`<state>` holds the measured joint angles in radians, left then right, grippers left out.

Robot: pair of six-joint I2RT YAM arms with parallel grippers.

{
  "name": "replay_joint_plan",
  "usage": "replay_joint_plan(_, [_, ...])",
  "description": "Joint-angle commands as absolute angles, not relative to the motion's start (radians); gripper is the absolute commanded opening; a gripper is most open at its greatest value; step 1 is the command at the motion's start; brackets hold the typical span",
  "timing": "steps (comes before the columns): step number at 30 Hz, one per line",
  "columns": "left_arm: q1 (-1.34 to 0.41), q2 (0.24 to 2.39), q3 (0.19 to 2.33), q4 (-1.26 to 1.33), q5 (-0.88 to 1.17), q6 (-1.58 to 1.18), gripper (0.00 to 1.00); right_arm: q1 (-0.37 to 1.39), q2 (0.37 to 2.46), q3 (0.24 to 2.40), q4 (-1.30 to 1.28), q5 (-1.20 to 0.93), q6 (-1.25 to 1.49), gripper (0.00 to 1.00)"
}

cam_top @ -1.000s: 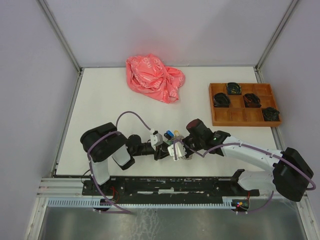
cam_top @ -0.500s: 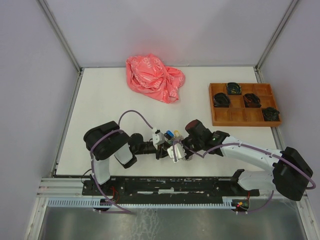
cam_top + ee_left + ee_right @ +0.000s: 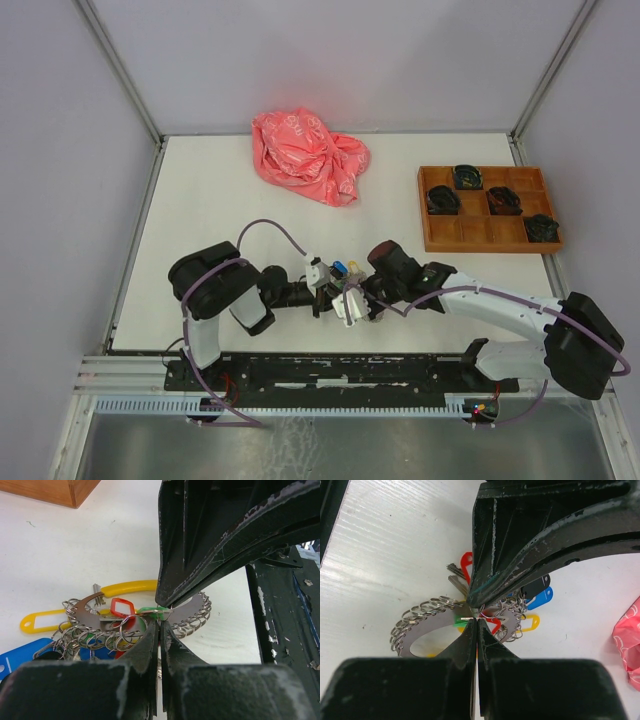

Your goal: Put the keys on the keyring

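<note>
2 closed tight: left pincer (image 3: 162, 614) and right pincer (image 3: 474, 614), over half-hidden keys (image 3: 120, 608); any grip unclear.

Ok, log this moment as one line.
left tool: shut by green tag | right tool: shut at ring plate | held: unclear

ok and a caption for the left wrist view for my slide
Left tool shut by the green tag, tip to tip with the right tool, at a ring-lined metal crescent.

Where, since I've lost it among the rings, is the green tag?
In the left wrist view's centre, the green tag sits at the left tool's closed tips, just right of the red tag.
</note>
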<state>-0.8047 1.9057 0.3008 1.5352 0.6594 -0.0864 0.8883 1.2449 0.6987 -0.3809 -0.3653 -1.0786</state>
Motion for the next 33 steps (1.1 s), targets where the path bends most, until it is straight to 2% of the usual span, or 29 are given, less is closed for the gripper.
replay_joint_plan(1, [-0.808, 1.881, 0.28, 1.73, 0.644, -0.093, 0.03, 0.893, 1.221, 0.709, -0.363, -0.319, -1.071, 0.01])
replay_joint_plan(15, [-0.808, 1.781, 0.237, 1.73, 0.583, -0.122, 0.03, 0.892, 1.18, 0.623, -0.351, -0.319, -1.03, 0.01])
replay_joint_plan(25, [-0.815, 1.775, 0.251, 1.73, 0.562, -0.16, 0.03, 0.894, 1.202, 0.604, -0.209, -0.364, -0.933, 0.01])
replay_joint_plan(30, [-0.815, 1.78, 0.233, 1.729, 0.547, -0.136, 0.03, 0.894, 1.146, 0.572, -0.207, -0.287, -0.894, 0.25])
replay_joint_plan(33, [-0.815, 1.781, 0.233, 1.73, 0.548, -0.132, 0.03, 0.894, 1.123, 0.562, -0.205, -0.287, -0.879, 0.31])
